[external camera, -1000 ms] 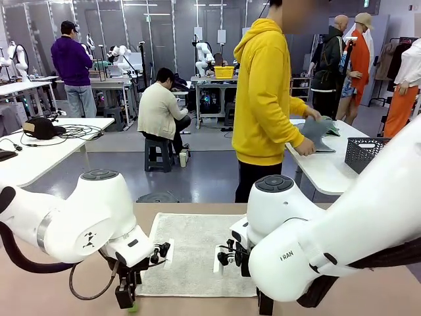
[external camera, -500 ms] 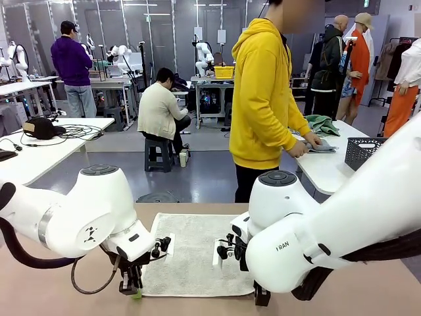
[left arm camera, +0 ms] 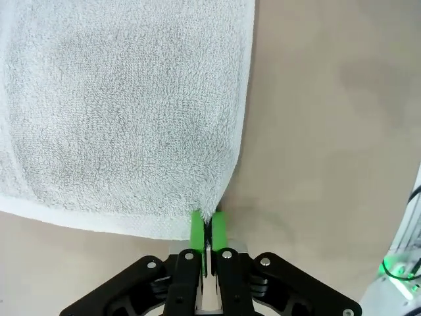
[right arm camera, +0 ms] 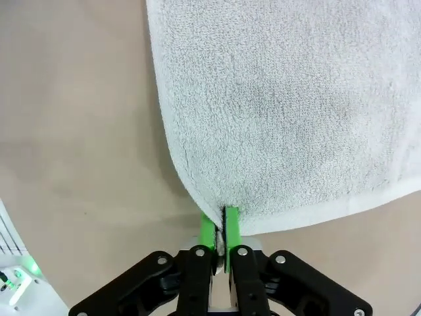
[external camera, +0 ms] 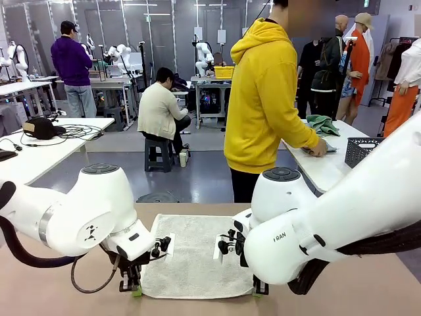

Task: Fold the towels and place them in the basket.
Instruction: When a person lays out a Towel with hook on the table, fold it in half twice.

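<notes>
One wide tan table [external camera: 39, 289] takes the lower part of the front view; on it, at lower centre, the off-white towel [external camera: 194, 253] lies flat and not yet folded. Behind, in the upper middle, a person in a yellow hoodie [external camera: 263, 105] presses a grey-blue towel [external camera: 329, 149] on a white side table [external camera: 316, 174] at the right. A green towel [external camera: 322, 124] lies just behind it; the dark mesh basket [external camera: 360, 150] stands at the right edge, well apart from the off-white towel.

A second ago both grippers stood lower in the frame, just off the near corners. Now the left gripper [external camera: 136, 289] is clenched on the near-left corner, and the right gripper [external camera: 258, 289] on the near-right corner. In each wrist view the green pads [left arm camera: 197, 224] meet at lower centre with terry pinched between them.

I judge the grasping is finished; the next step should be to lift both corners toward the far edge for the first fold.
</notes>
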